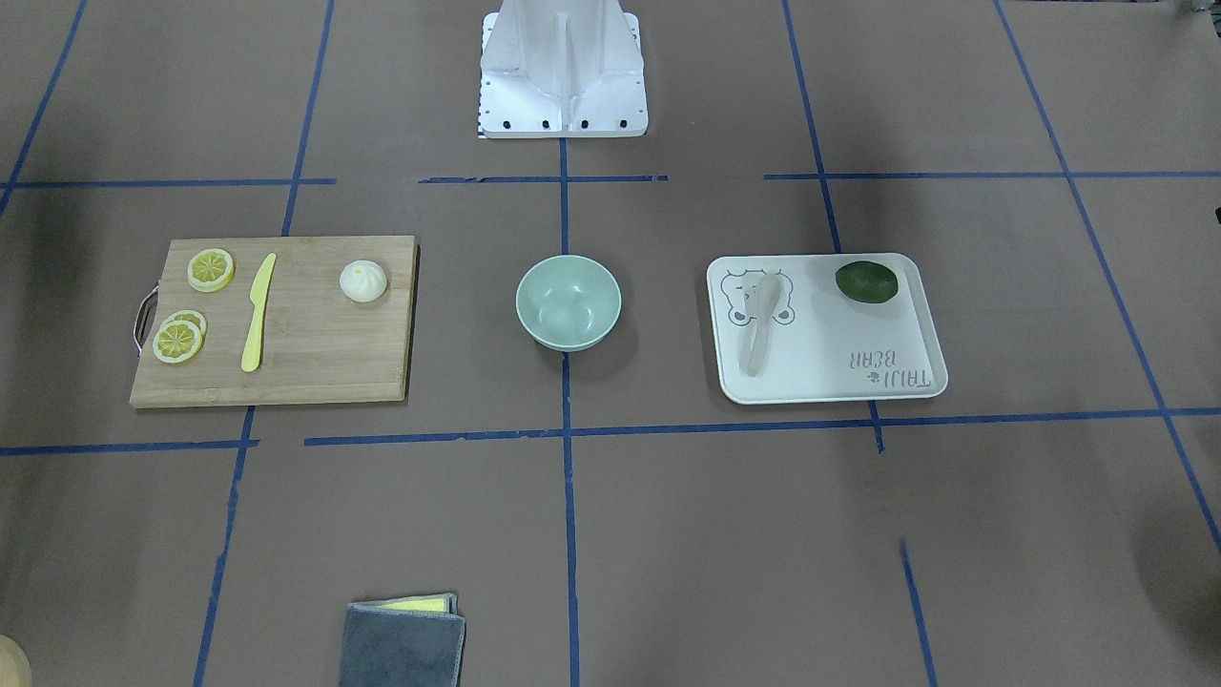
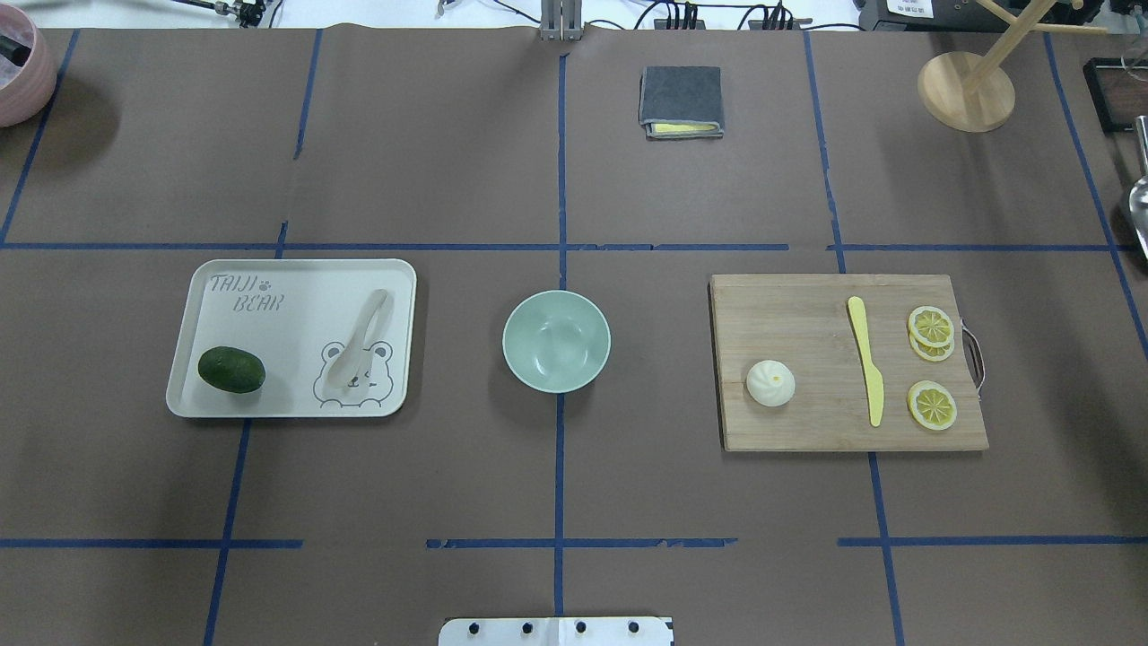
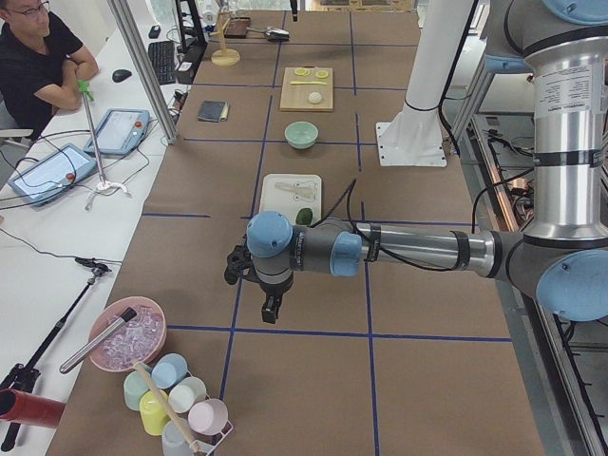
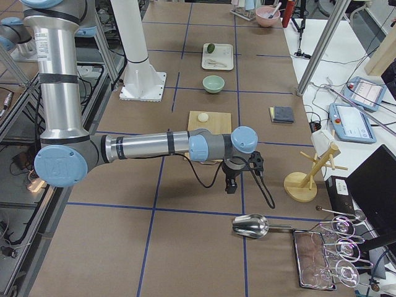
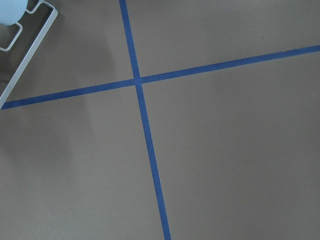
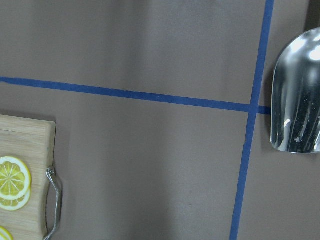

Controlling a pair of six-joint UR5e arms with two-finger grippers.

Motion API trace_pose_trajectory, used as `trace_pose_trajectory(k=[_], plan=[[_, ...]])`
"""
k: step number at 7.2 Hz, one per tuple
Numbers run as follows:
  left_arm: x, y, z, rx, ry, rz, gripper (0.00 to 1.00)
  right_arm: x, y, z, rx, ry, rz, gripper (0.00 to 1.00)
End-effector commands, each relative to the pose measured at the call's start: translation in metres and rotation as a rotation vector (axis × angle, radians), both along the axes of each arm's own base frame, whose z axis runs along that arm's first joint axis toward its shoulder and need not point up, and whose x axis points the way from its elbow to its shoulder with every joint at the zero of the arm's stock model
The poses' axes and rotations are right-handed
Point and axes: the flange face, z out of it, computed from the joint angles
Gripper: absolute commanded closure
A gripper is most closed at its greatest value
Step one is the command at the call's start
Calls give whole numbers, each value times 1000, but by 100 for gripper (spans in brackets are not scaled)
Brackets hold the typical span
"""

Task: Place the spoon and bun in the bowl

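Note:
The pale spoon point(image 2: 359, 341) lies on a white bear tray point(image 2: 296, 266), scoop over the bear print; it also shows in the front view point(image 1: 763, 320). The white bun point(image 2: 770, 383) sits on a wooden cutting board point(image 2: 807, 305). The mint-green bowl point(image 2: 556, 341) stands empty between them at the table's middle. My left gripper point(image 3: 271, 312) hangs over bare table well beyond the tray, near the table's left end. My right gripper point(image 4: 230, 185) hangs beyond the cutting board, toward the right end. Both show only in side views, so I cannot tell whether they are open or shut.
A dark green fruit point(image 2: 231, 370) lies on the tray. A yellow knife point(image 2: 866, 359) and lemon slices point(image 2: 931, 325) lie on the board. A grey cloth point(image 2: 681, 100), a wooden stand point(image 2: 967, 90), a metal scoop point(image 6: 297, 100) and a pink bowl point(image 2: 18, 67) sit at the edges.

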Motion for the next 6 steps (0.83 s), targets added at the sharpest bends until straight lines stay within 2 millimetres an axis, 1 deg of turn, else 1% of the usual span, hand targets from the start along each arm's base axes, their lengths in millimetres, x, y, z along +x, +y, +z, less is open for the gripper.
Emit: trace_pose_trajectory(k=[1, 2, 3, 4, 5, 6], plan=[[20, -7, -18, 92, 42, 43, 0, -2, -1, -2, 5, -4, -4, 0], [61, -7, -31, 110, 101, 110, 0, -4, -1, -6, 3, -39, -7, 0], [99, -17, -52, 176, 123, 172, 0, -8, -2, -7, 33, -60, -14, 0], [156, -23, -84, 231, 168, 222, 0, -20, -2, -10, 86, -69, -38, 0], [215, -36, -129, 189, 212, 198, 0, -37, -1, -13, 119, -73, -71, 0], [298, -48, -185, 169, 237, 224, 0, -47, 0, -14, 121, -75, -90, 0]])
